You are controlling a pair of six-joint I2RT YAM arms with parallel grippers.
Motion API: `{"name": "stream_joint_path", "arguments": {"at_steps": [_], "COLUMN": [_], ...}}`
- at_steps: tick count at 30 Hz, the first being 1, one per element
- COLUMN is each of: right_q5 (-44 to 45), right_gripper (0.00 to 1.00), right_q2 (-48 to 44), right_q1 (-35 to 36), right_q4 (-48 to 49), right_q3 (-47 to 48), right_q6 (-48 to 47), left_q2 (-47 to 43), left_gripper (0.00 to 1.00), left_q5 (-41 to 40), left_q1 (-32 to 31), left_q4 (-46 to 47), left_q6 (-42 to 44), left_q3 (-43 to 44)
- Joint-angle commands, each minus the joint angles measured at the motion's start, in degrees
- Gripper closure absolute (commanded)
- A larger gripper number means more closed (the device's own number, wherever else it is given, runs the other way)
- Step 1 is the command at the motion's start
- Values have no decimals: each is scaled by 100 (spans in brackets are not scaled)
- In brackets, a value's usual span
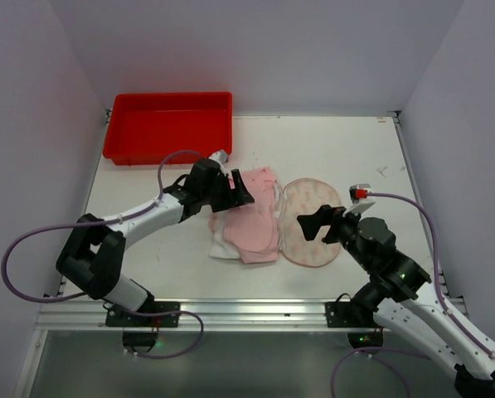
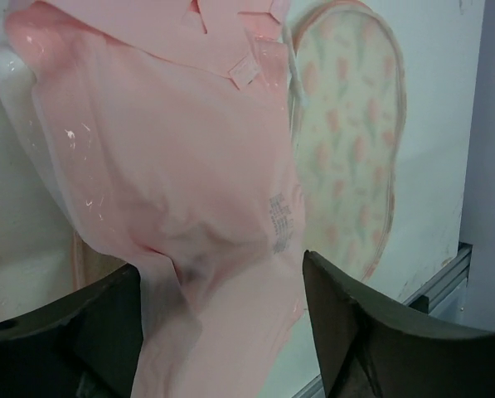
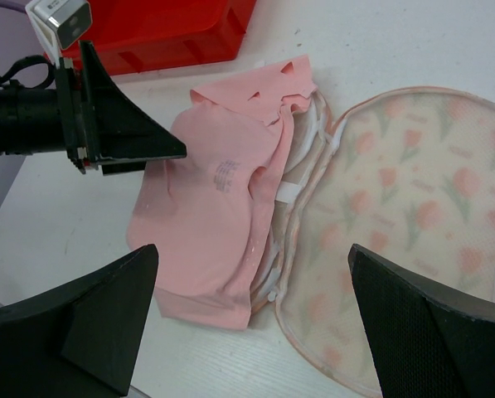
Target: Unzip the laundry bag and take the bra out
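Observation:
The bra (image 1: pixel 254 228) is a plain soft pink garment with a small grey printed label, lying flat at the table's middle. Just right of it lies the laundry bag (image 1: pixel 309 253), roughly oval, cream with a pink tulip print and a zipper along its rim. A white zipper pull (image 3: pixel 272 294) shows at its left edge. My left gripper (image 1: pixel 243 192) is open over the bra's upper end; pink fabric (image 2: pixel 172 166) lies between and below its fingers. My right gripper (image 1: pixel 322 224) hovers open above the bag, nothing between its fingers.
A red plastic tray (image 1: pixel 168 124) stands at the back left. A white layer of fabric (image 1: pixel 220 247) sticks out under the bra's left side. White walls close the table at the back and both sides; the metal rail runs along the near edge.

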Motion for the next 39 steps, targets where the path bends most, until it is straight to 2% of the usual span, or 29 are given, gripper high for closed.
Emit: {"name": "stream_joint_path", "arguments": {"at_steps": [1, 2, 5, 16, 19, 22, 23, 25, 26, 27, 29, 39], "right_q5": [-73, -82, -99, -389, -416, -416, -416, -398, -389, -372, -363, -214], "right_gripper": [1, 1, 1, 1, 1, 1, 1, 1, 1, 1, 1, 1], "right_q2": [29, 20, 46, 275, 310, 310, 310, 310, 302, 284, 284, 205], "right_q1": [5, 5, 5, 5, 5, 5, 5, 5, 5, 5, 5, 5], "right_q4": [109, 109, 144, 320, 329, 347, 355, 347, 338, 329, 311, 241], "right_q3": [9, 9, -8, -35, -43, -52, -61, -52, -61, -61, -52, -17], "right_q6": [-77, -77, -60, 19, 28, 28, 19, 19, 19, 11, 11, -51], "left_q2": [-356, -409, -489, 21, 83, 109, 109, 92, 74, 4, -93, -497], "left_gripper": [23, 17, 14, 17, 24, 40, 53, 71, 86, 96, 100, 100], "left_q5": [3, 11, 134, 91, 38, -67, -111, -121, -112, -59, -7, 1153], "left_q1": [-3, -3, -21, -153, -144, -144, -144, -153, -153, -153, -170, -267], "left_q4": [-232, -268, -268, -163, -145, -197, -206, -233, -250, -250, -251, 241], "left_q6": [174, 183, 165, 156, 156, 183, 209, 209, 218, 218, 227, 236], "left_q3": [264, 264, 264, 194, 176, 229, 272, 299, 351, 369, 457, 923]}}
